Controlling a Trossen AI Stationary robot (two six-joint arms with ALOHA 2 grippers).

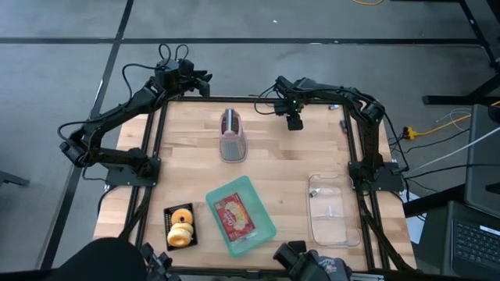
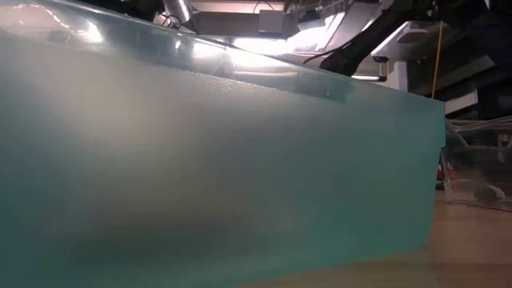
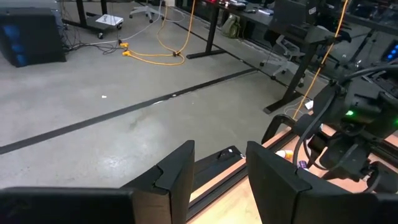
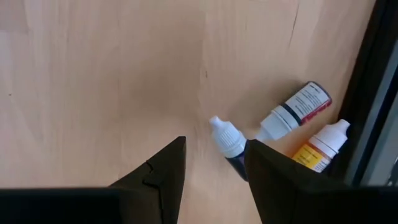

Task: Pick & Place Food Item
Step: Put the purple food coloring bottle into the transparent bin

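1. Teal tray [image 1: 262, 226] sits at the table's near edge, holding the red food packet [image 1: 234, 215].
2. Left gripper [image 3: 219, 180] hangs past the far-left corner, fingers parted, empty.
3. Right gripper [image 4: 211, 171], spread and empty too, hovers over small bottles [image 4: 292, 112], well away from the packet.

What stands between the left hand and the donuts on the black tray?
Nothing visible. The left hand is at the table's far edge; the donuts lie at the near edge, with bare wood between. The grater stands off to the side.
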